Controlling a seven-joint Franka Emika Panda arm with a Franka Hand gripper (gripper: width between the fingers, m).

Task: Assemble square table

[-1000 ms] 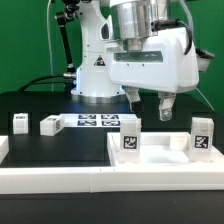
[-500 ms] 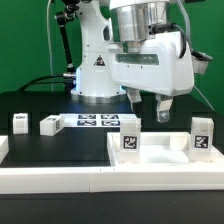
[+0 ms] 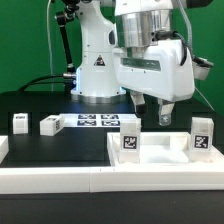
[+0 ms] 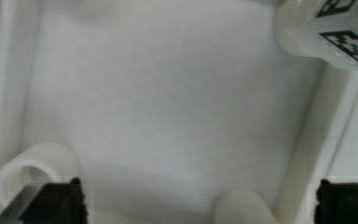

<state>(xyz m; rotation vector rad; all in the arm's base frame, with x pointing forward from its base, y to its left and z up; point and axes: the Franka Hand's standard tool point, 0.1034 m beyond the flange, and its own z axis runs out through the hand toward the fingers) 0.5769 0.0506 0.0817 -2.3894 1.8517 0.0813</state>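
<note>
The square table's white slab with a raised rim lies at the exterior view's right. It fills the wrist view. Two white tagged legs stand at its near side, one at the left corner and one at the right. One tagged leg also shows in the wrist view. Two more legs lie on the black surface at the left. My gripper hangs just above the slab's far part, open and empty. In the wrist view the gripper has its dark fingertips wide apart over the slab.
The marker board lies flat in front of the robot base. A long white rail borders the black surface at the front. Two rounded white bumps rise from the slab near my fingers.
The arm has shifted a little toward the exterior view's right over the slab. The jaws stay open, and no part has moved.
</note>
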